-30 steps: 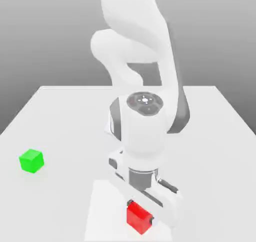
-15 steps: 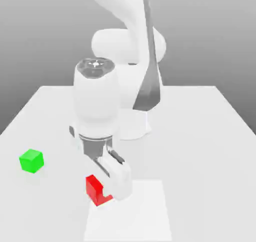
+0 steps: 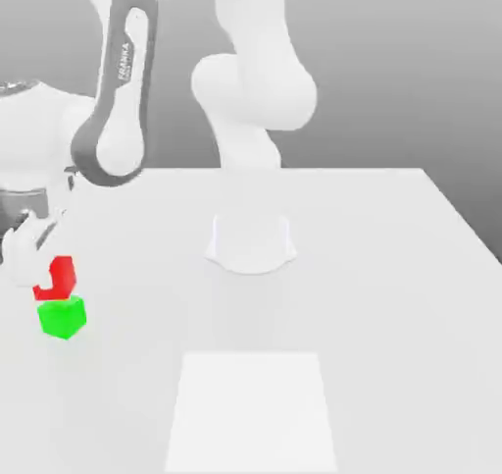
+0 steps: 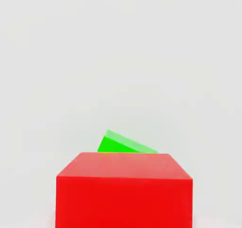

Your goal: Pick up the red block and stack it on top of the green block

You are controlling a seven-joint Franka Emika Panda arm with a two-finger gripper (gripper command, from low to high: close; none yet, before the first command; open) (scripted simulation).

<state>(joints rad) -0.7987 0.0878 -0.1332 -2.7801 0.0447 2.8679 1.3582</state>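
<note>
Item, the red block (image 3: pixel 64 276): a small bright cube with plain faces, found near the exterior view's left edge, raised off the table (image 3: pixel 373 315) and set in the gripper (image 3: pixel 48 279). Condition of grip: the fingers are closed upon the block, one pale finger lying across part of its face; they stand apart only as far as the block between them allows. In the hand view the block looms large and near, its edges squared to the hand. Item, the green block (image 3: pixel 63 318): a cube of like kind, standing on the table, just under the red one as the exterior view has it; in the hand view it peeps out beyond the red block, much smaller and turned at an angle to it, so I judge that some space parts the two. Whether they touch at any corner I cannot tell. Step in hand, by my reckoning: the carry is all but done, and the placing is due. Next move called for: centre the red block over the green, perhaps turn the wrist to match its faces, lower gently until it sits flat, then open and lift straight away. Further out, item, a white square panel (image 3: pixel 251 413), lying toward the near side, bearing nothing.
</note>
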